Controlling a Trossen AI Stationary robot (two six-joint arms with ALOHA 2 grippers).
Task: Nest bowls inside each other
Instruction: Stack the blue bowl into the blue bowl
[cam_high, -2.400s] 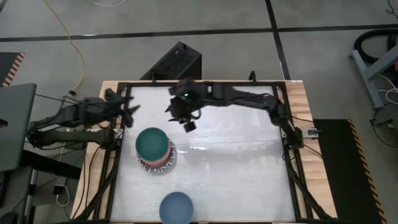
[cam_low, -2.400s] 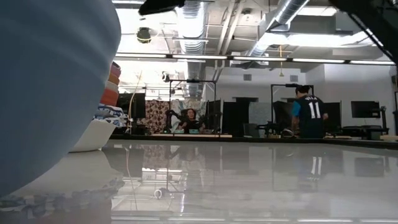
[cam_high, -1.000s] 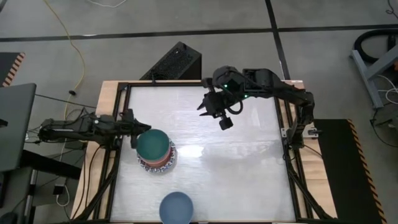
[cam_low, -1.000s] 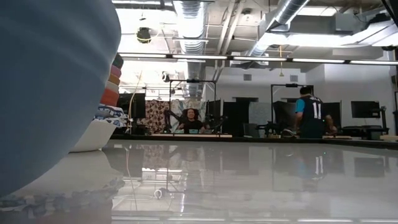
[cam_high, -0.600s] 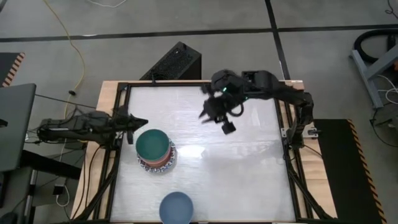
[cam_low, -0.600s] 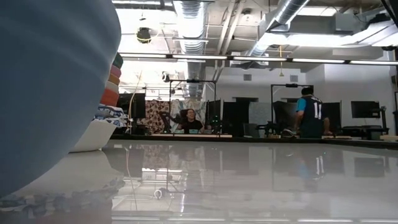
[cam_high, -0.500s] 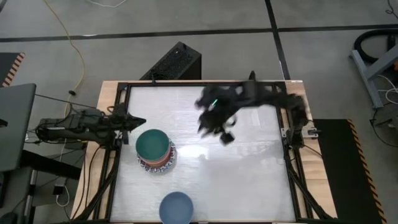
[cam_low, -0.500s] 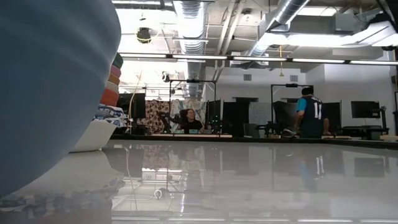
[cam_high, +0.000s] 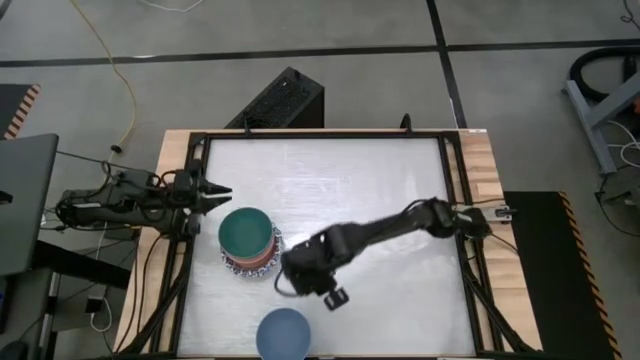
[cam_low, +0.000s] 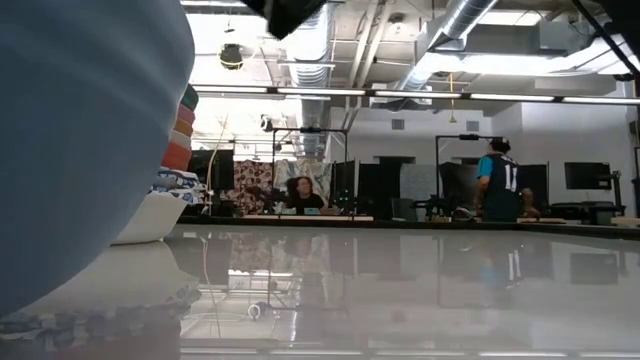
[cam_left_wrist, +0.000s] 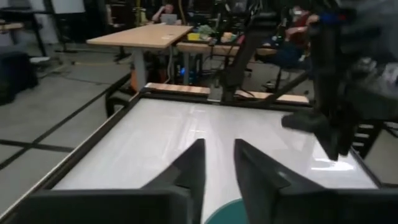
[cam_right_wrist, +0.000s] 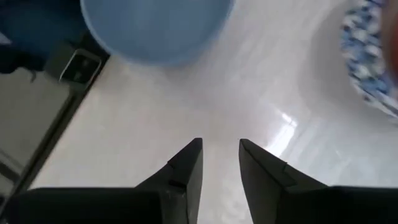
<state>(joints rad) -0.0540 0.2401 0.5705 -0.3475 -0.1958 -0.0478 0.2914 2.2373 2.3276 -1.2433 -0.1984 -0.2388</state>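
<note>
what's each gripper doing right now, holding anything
left gripper: open, empty, beside the stacked bowls.
right gripper: open, empty, near the blue bowl.

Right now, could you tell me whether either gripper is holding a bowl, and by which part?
Nothing is held: the left gripper and the right gripper both stand open and empty.

dark jointed arms, tapered black fingers (cam_right_wrist: 186, 171)

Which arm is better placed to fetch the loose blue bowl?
The right. Its end effector hangs empty between the stack and the blue bowl, fingers apart. The left end effector sits beyond the stack, at the table's left edge.
</note>
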